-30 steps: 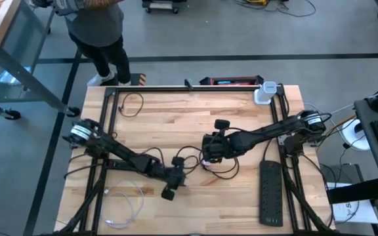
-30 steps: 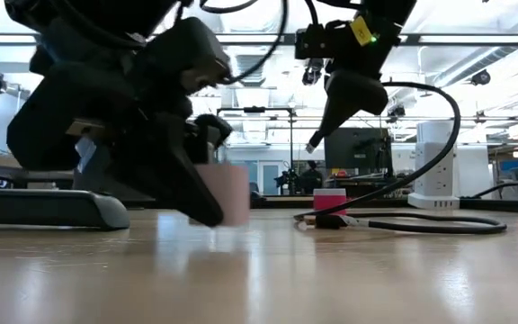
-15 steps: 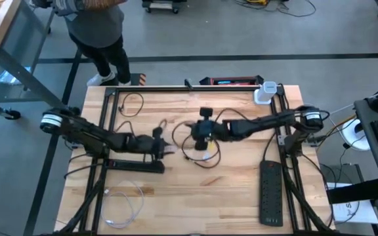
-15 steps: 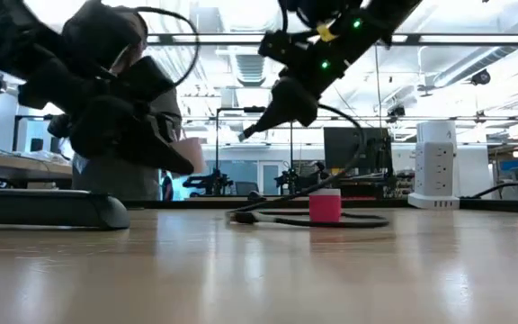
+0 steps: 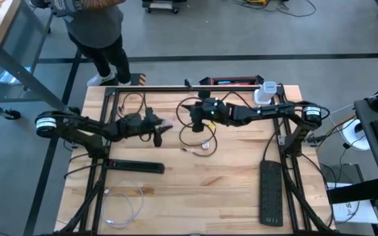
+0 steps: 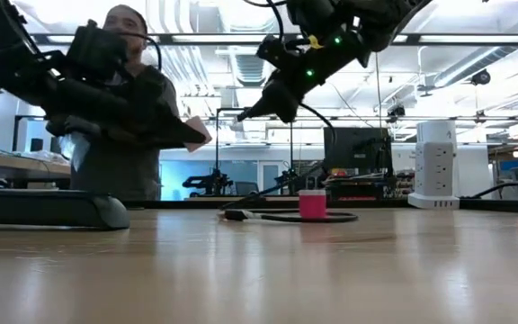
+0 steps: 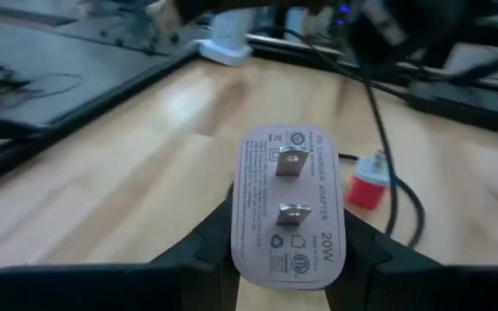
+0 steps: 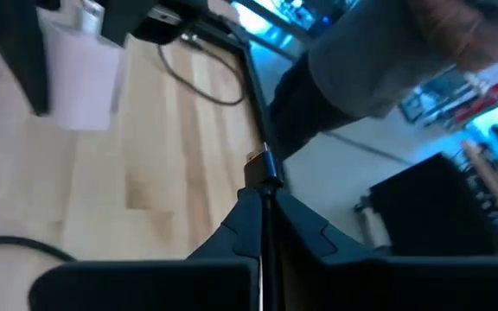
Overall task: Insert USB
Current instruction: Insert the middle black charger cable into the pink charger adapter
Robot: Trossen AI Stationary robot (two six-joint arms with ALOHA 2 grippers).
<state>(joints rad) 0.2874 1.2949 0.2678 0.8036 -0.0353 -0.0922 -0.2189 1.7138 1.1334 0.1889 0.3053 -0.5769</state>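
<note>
White charger (image 7: 289, 206) clenched in left end effector (image 7: 279, 259), prongs facing its wrist camera, USB plug gripped in right end effector.

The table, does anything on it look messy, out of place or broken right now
Nothing looks damaged or spilled. The black cable lies in loose loops mid-table, one end lifted in the right gripper. The left gripper holds the pink charger above the wood, prongs toward its wrist camera. A clear cable lies coiled near the front left corner.
</note>
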